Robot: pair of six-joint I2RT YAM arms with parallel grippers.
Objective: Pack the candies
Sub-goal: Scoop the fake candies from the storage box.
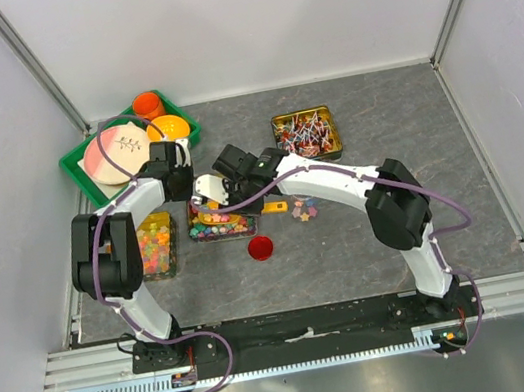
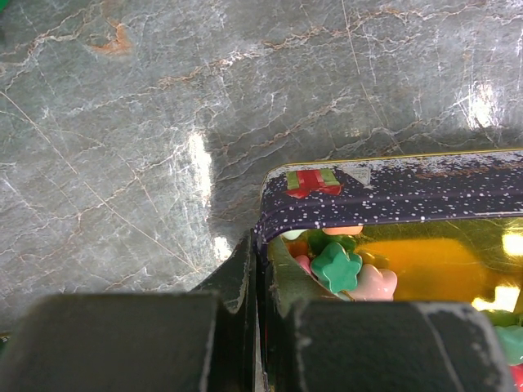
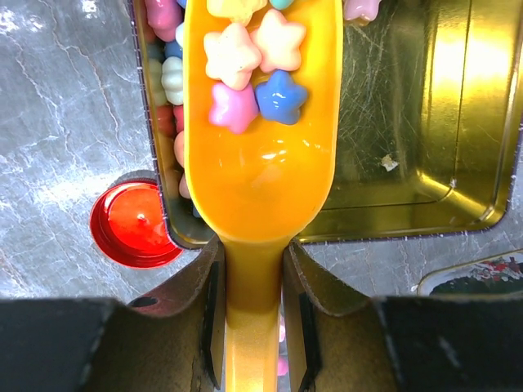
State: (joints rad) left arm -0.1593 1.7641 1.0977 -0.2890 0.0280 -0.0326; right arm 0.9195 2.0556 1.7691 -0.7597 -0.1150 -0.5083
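Observation:
The candies (image 3: 252, 64), small pastel stars, lie in a yellow scoop (image 3: 260, 163); more of them (image 3: 166, 73) are heaped along the front side of an open gold tin (image 3: 425, 122). My right gripper (image 3: 249, 253) is shut on the scoop's handle and holds the bowl over the tin. My left gripper (image 2: 260, 253) is shut on the tin's dark speckled wall (image 2: 392, 192), one finger inside by green and pink stars (image 2: 337, 266). From above, both grippers (image 1: 181, 182) (image 1: 237, 188) meet at the tin (image 1: 248, 231).
A red cap (image 1: 261, 248) lies just in front of the tin. A tin of gummy pieces (image 1: 156, 247) stands to its left, and a tin of lollipops (image 1: 307, 134) at the back right. A green tray (image 1: 87, 181) with dishes sits at the back left.

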